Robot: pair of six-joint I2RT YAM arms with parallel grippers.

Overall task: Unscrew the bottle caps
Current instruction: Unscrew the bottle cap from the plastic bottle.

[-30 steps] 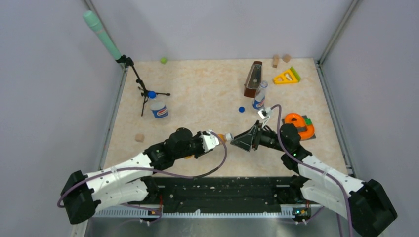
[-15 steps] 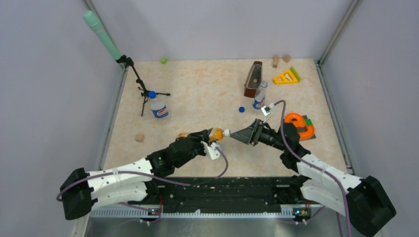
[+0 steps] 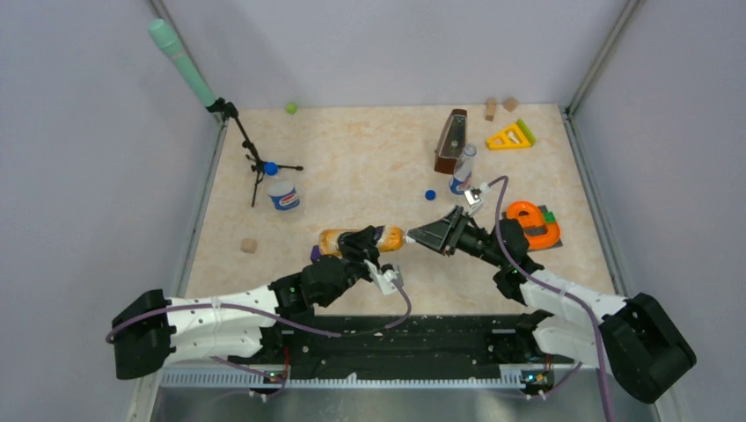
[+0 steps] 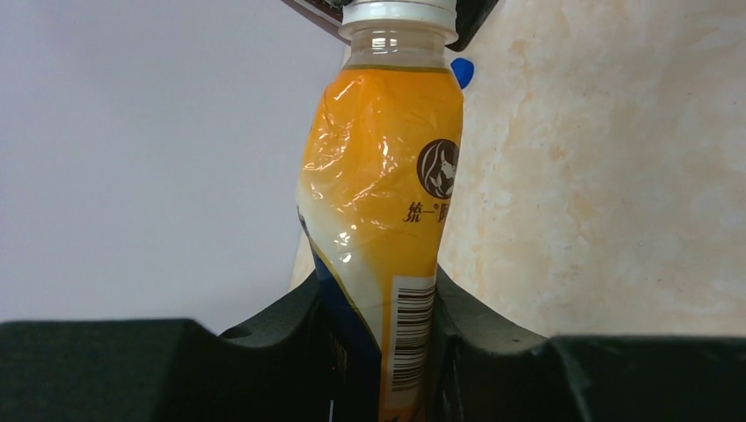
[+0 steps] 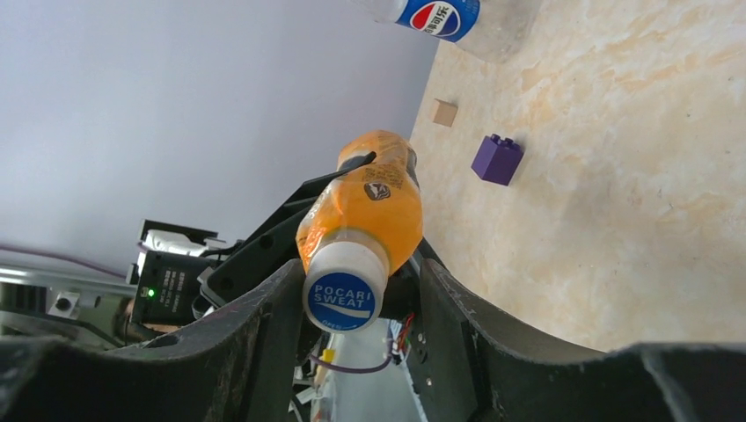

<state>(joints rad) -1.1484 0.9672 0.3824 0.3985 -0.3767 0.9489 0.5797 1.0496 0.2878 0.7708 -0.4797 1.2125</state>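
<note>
Left gripper (image 3: 362, 239) is clenched around the orange bottle (image 4: 383, 185), holding it sideways over the table (image 3: 369, 149), white cap (image 5: 343, 294) pointing to three o'clock. Right gripper (image 3: 415, 237) straddles that cap, a finger on each side; whether it's actually biting, I can't tell. A loose blue cap (image 3: 430, 195) lies at one o'clock from there.
</note>
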